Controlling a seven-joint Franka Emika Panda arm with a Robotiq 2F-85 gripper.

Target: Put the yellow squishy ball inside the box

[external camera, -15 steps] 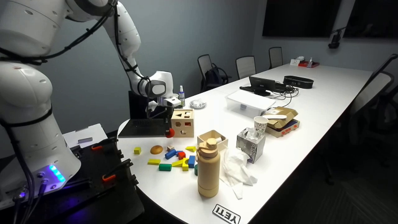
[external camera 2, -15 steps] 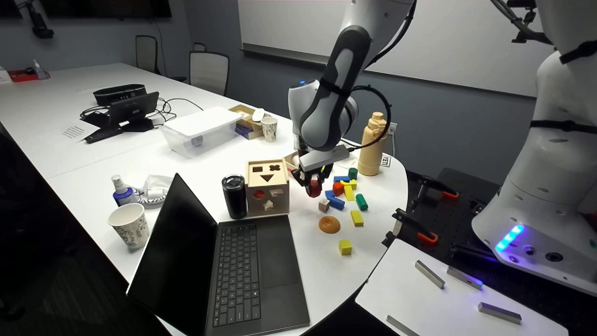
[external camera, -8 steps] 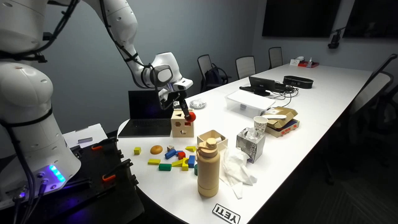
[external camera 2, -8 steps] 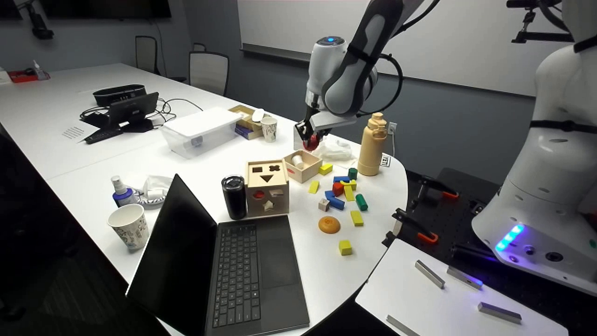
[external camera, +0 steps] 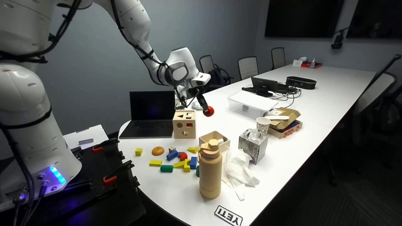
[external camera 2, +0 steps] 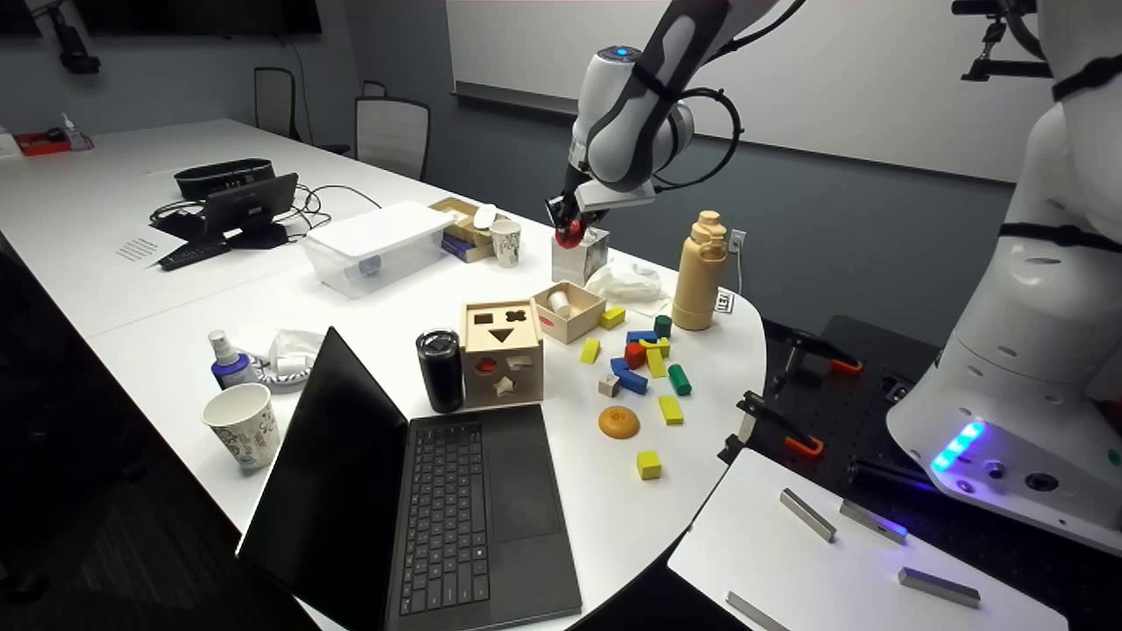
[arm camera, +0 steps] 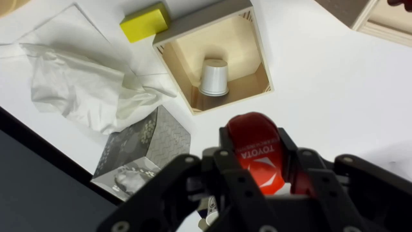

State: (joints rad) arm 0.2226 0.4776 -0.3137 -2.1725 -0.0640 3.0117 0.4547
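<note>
A red ball point(arm camera: 257, 151) with white TOYOTA lettering is held between both fingers of my gripper point(arm camera: 254, 138). My gripper is shut on it and holds it above the table; the ball also shows in both exterior views point(external camera: 209, 111) point(external camera 2: 570, 234). The box is an open light-tan wooden tray with a white cup in it, standing on the table in both exterior views point(external camera: 184, 129) point(external camera 2: 503, 361). It shows at the top middle of the wrist view point(arm camera: 341, 9). My gripper is apart from it. No yellow ball shows; a round orange-brown piece point(external camera 2: 619, 422) lies on the table.
A wooden cube point(arm camera: 206, 19) with shaped holes, a yellow block point(arm camera: 145, 25), a tissue box point(arm camera: 167, 138) and crumpled tissue point(arm camera: 80, 87) lie below. A tan bottle point(external camera: 210, 172), black tumbler point(external camera 2: 440, 372) and laptop point(external camera 2: 486, 491) stand around. Several coloured blocks lie loose.
My gripper has risen with the red ball from low near the blocks. It has carried the ball up and past the open tray. The cube and the blocks have not moved.
</note>
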